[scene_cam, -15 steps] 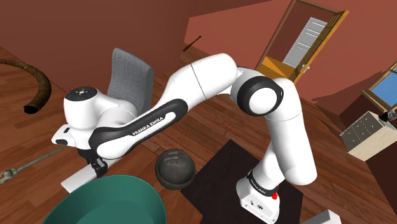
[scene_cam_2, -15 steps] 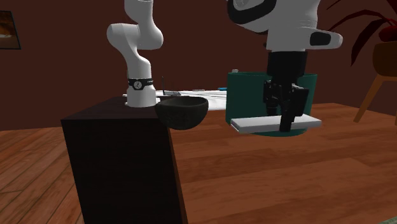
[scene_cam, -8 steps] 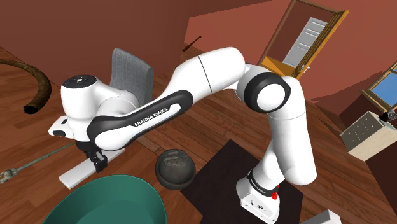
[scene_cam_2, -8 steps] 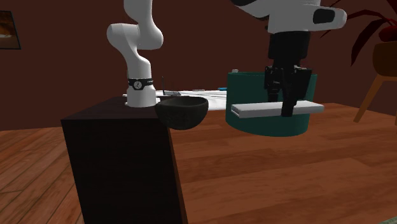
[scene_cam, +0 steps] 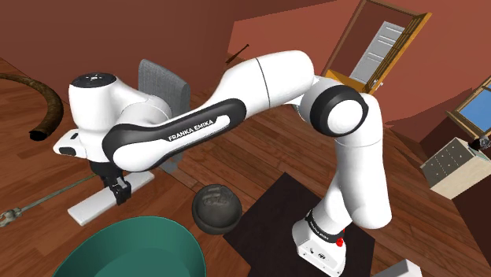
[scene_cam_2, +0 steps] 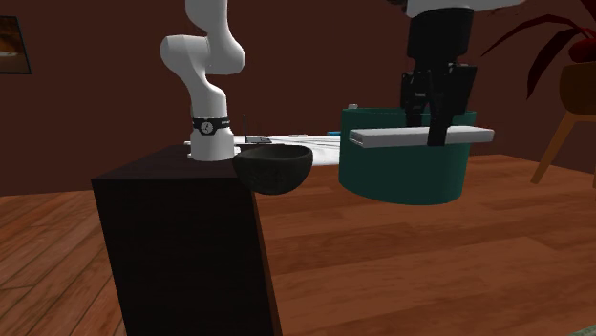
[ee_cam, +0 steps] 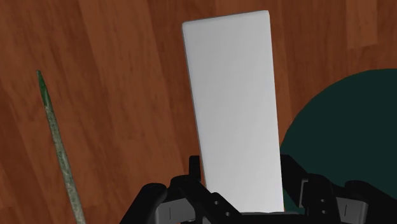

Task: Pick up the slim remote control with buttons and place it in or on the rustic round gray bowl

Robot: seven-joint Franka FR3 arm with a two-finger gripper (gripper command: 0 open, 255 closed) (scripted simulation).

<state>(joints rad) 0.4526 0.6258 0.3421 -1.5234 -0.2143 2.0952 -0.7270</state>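
In the shoulder view, a thin greenish rod (scene_cam: 35, 203) lies on the brown wooden floor (scene_cam: 31, 169) at the far left. Next comes the slim remote control, drawn as a plain white flat slab (scene_cam: 98, 201) with no buttons visible. It hangs in the air, clear of the floor. The black jaws are closed on its two long edges, gripping across the narrow width. That is probably the only span they can bridge. In the wrist view most of the slab's length (ee_cam: 234, 108) sticks out beyond the jaws. In the second exterior view it lies level (scene_cam_2: 420, 136).

Below it and to the right sits a large round teal tub (scene_cam: 134, 248). The remote appears to be held lower than the tub's rim.

Further right is the round dark grey bowl (scene_cam: 216, 208), just beside the edge of the black box stand (scene_cam: 267, 212). It is empty, so the placing is not yet done. The long overhang probably calls for a careful carry across.
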